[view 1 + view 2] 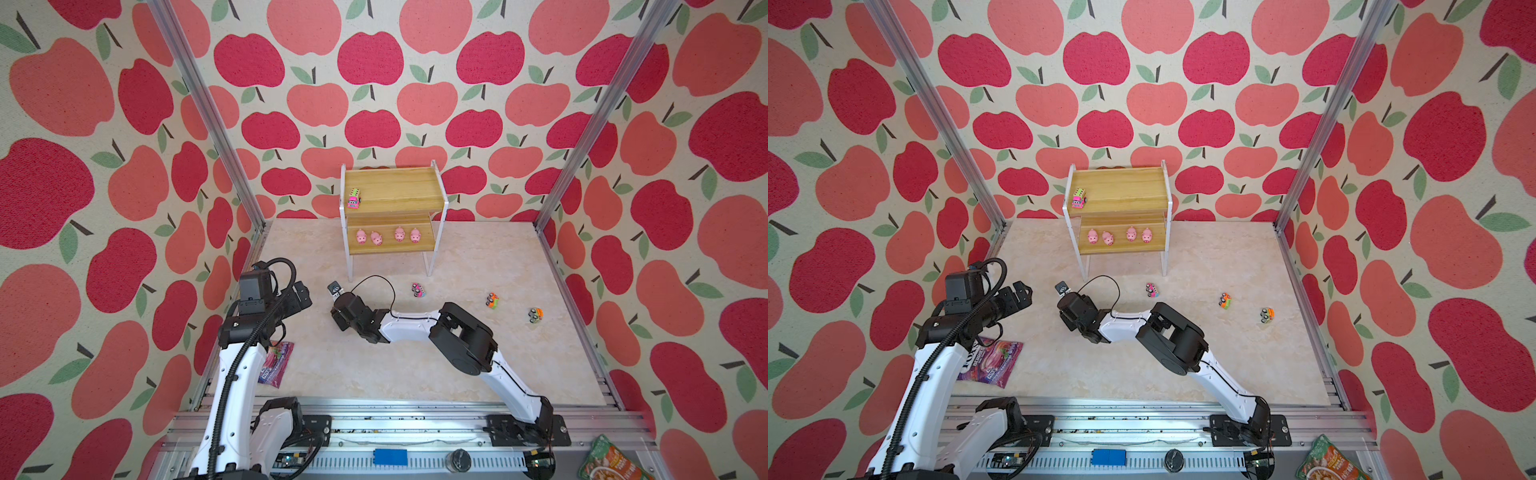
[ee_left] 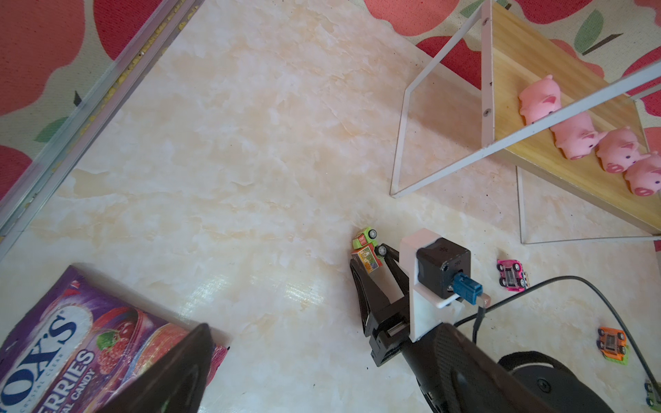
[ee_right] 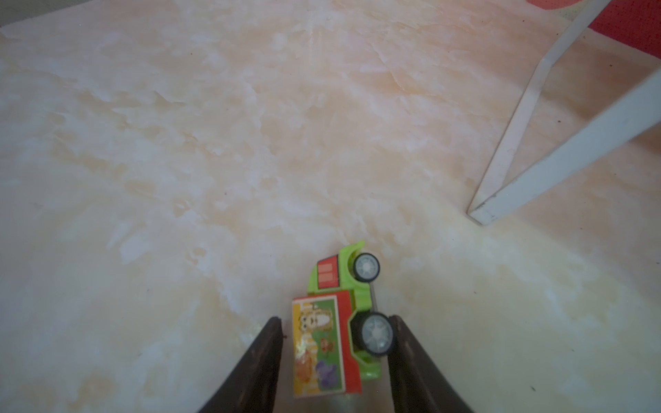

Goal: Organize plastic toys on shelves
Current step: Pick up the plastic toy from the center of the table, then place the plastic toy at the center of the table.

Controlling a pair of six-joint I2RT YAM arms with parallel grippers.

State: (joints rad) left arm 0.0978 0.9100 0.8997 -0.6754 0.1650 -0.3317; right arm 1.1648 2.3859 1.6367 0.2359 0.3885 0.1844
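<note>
Well, the right hand [image 3: 335,318] stood part-open astride the green truck [image 3: 322,339], one finger on its wheel; it lay sideways on the bench [image 3: 179,143], just nearer than the left leg of the shelves [image 1: 392,189]. The left hand [image 1: 302,293] gaped wide, empty.

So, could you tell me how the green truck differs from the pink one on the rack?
Pose: green truck on its side, pink truck on its wheels. Place: green truck on the table between the right hand's fingers, pink truck on the rack's top board. Both are tiny box trucks.
</note>
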